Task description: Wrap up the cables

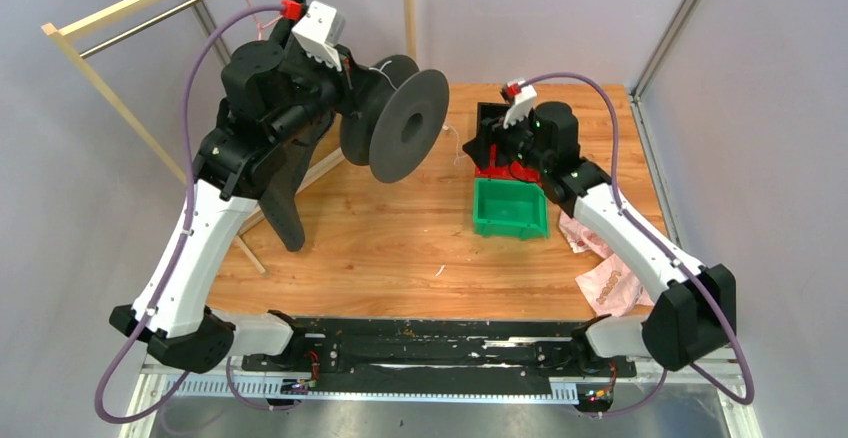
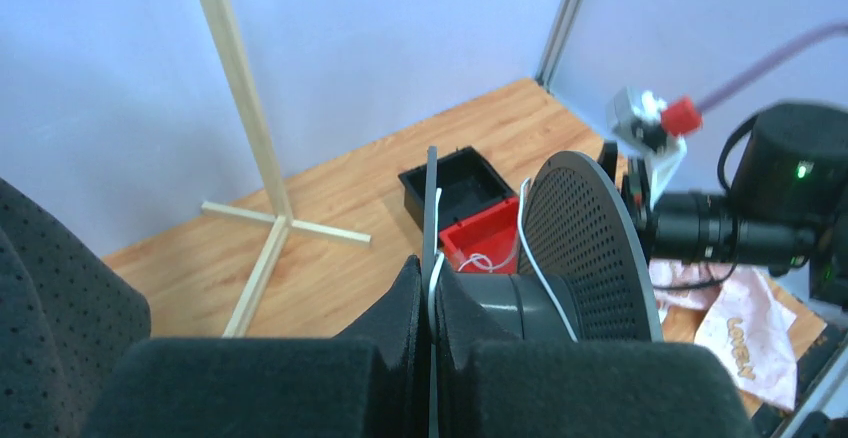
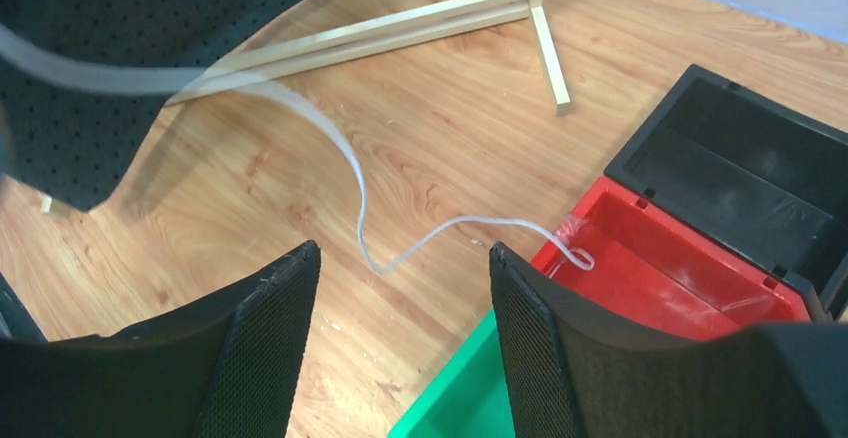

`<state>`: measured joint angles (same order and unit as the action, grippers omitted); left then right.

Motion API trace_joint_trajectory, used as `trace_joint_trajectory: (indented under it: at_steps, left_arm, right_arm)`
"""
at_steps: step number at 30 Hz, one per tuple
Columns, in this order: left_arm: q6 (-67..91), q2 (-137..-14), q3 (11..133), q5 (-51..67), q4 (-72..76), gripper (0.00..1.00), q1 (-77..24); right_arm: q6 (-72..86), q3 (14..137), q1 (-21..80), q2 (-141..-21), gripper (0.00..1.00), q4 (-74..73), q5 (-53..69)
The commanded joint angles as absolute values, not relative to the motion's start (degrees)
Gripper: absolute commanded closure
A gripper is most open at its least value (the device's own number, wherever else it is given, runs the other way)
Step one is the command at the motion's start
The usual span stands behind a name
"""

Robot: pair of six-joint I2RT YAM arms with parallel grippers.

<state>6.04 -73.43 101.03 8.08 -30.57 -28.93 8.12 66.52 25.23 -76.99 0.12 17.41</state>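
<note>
spread claw (image 3: 403, 258); white cable (image 3: 490, 220) trails to red bin (image 3: 670, 278)

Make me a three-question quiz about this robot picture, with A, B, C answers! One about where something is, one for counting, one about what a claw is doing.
1. The cable runs from the spool to which bin? A black, B red, C green
2. How many bins are on the table? A two, B three, C five
3. The right gripper is: A open, B shut on the cable, C shut on a bin

Answers: 1 B, its end lies in the red bin. 2 B, black bin, red, green bin. 3 A, its fingers stand apart, holding nothing.
</note>
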Motion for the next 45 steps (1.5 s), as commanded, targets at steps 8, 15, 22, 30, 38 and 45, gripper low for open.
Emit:
trace_joint_trajectory:
  at_steps: [8, 15, 22, 30, 38, 45]
  left_arm:
    - [10.2, -74.5, 109.5, 6.4, -31.2, 1.00, -28.2]
    - [11.1, -74.5, 109.9, 6.7, -30.6, 1.00, -28.2]
    - [12.7, -75.2, 111.0, 6.9, -29.8, 1.00, -28.0]
    - [18.9, -76.8, 110.0, -2.9, -24.0, 1.00, -27.7]
    - [28.9, -78.1, 98.5, -21.8, -13.4, 1.00, -27.8]
    - [15.5, -87.0, 103.4, -19.0, -16.9, 1.00, -28.0]
  right_arm:
    - [7.2, 52.9, 24.4, -72.5, 0.23, 16.9, 27.8]
    - [9.0, 52.3, 26.9, -79.0, 0.22, 25.6, 28.8]
    - [14.2, 56.5, 27.2, -90.4, 0.32, 35.2, 29.8]
    - [15.8, 56.8, 28.8, -90.1, 0.99, 30.7, 33.4]
    - [8.2, 54.4, 38.1, -75.9, 0.99, 12.6, 22.9]
    - [-0.6, 64.4, 43.0, -69.5, 0.99, 2.6, 32.6]
